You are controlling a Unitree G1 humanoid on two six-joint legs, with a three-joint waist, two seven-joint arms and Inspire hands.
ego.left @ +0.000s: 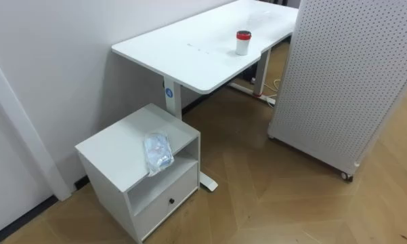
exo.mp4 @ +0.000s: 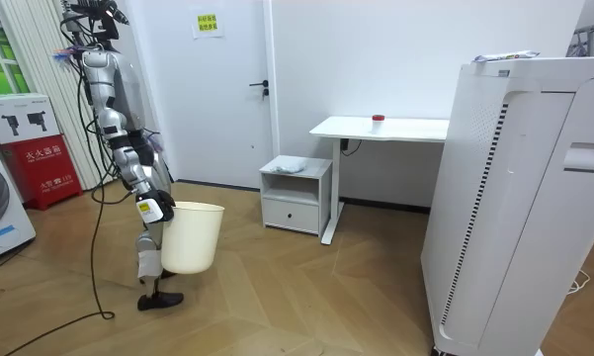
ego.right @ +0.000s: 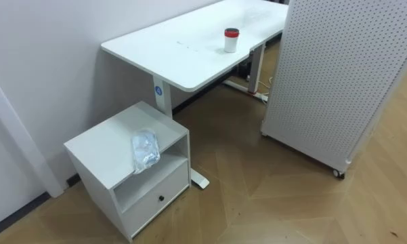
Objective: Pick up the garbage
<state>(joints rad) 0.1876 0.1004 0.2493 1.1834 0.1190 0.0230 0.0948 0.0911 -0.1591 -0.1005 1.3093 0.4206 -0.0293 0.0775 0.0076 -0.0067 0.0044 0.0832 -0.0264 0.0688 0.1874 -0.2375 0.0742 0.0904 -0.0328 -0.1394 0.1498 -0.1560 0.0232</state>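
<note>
One crumpled clear plastic bag (ego.left: 158, 150) looks like the garbage to pick. It lies on the top of the low white cabinet (ego.left: 115, 152), towards its right front edge and overhanging the open shelf a little. The cabinet stands just left of the white desk (ego.left: 196, 51). Far back on the desk stands a small white cup with a red lid (ego.left: 243, 42), well apart from the bag; whether it counts as garbage I cannot tell.

The bag should be very light, soft and thin. It will probably collapse under any squeeze, and its smooth film may slide on the cabinet top when pushed. Nothing about it looks fragile. The raised, bunched middle seems the best place to take hold, pinched from above between thumb and fingers. The flat edges look likely to slip away.

In the room view the robot stands on the wooden floor well to the left of the cabinet. It carries a white bin (exo.mp4: 191, 237) in front of its body. What is probably the right hand (exo.mp4: 151, 209) sits at the bin's rim. I cannot tell whether its fingers are curled round the rim or straight.
</note>
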